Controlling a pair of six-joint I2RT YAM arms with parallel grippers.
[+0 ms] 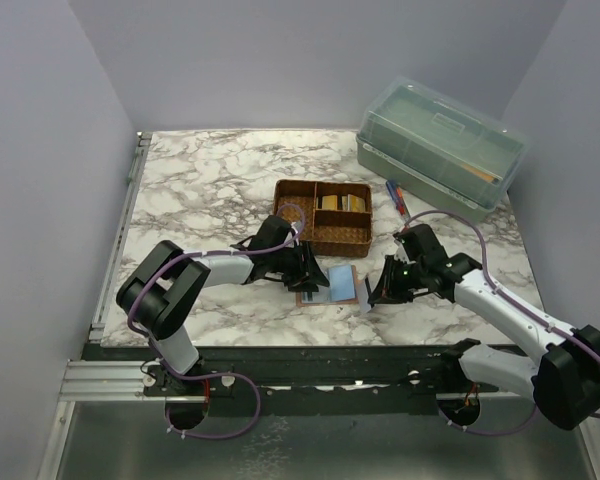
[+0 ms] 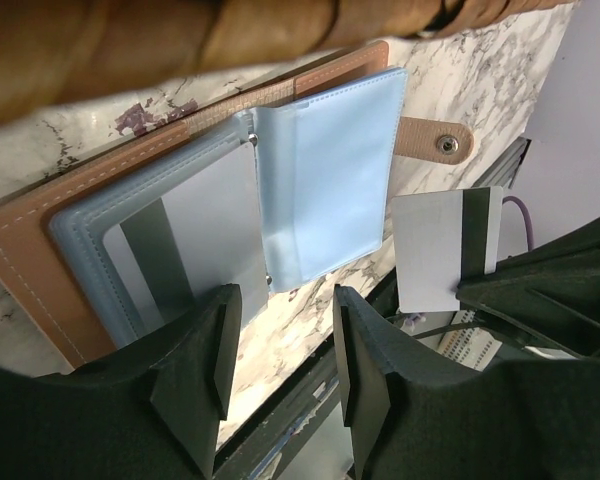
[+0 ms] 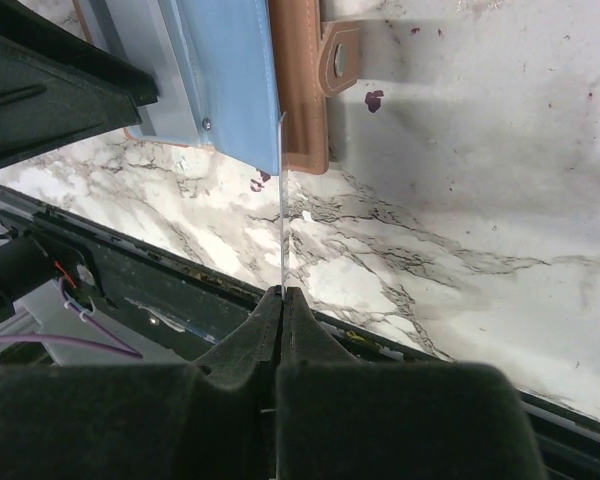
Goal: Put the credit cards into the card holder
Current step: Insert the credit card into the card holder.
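The card holder point(image 1: 330, 285) lies open on the marble near the front edge, tan leather outside point(image 2: 40, 260) with bluish clear pockets point(image 2: 330, 180) and a snap tab point(image 2: 435, 140). My left gripper point(image 1: 305, 270) is open and empty, its fingers point(image 2: 205, 340) at the holder's left near edge. My right gripper point(image 1: 375, 290) is shut on a whitish credit card point(image 2: 430, 250). It holds the card on edge point(image 3: 281, 200) beside the holder's right side point(image 3: 300, 90), with the card's tip at the blue pocket's edge. More yellowish cards point(image 1: 342, 203) sit in the woven tray.
A brown woven divided tray point(image 1: 323, 215) stands just behind the holder. Red and blue pens point(image 1: 398, 198) lie to its right. A translucent green box point(image 1: 440, 140) is at the back right. The table's black front rail point(image 3: 180, 300) runs close below both grippers.
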